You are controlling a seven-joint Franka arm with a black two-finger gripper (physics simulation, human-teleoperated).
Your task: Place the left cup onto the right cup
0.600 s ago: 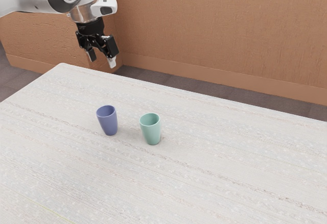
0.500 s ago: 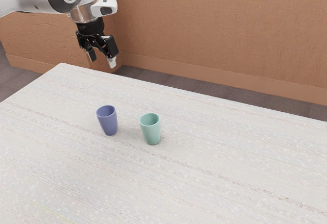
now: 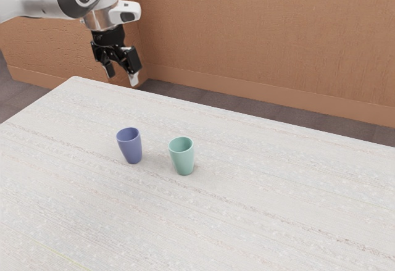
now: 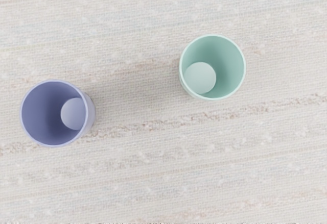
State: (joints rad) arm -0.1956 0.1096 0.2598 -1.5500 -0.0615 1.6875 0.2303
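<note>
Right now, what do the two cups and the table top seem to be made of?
Purple cup: probably plastic or glazed ceramic with a matte finish; the surface is smooth and evenly coloured, with no sharp glints. Green cup: the same look, with soft shading inside. Table: likely pale, whitewashed wood, matte; long grain-like streaks run across it.

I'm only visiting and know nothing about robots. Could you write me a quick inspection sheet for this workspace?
Surface: pale wood-grain table.
Job's things: purple cup and green cup, both upright, empty, side by side, not touching.
Clutter: nothing seen.
Grippers: gripper high above the table's far edge, fingers open, holding nothing.
Cables: nothing seen.
Surroundings: brown wall, grey floor.
</note>
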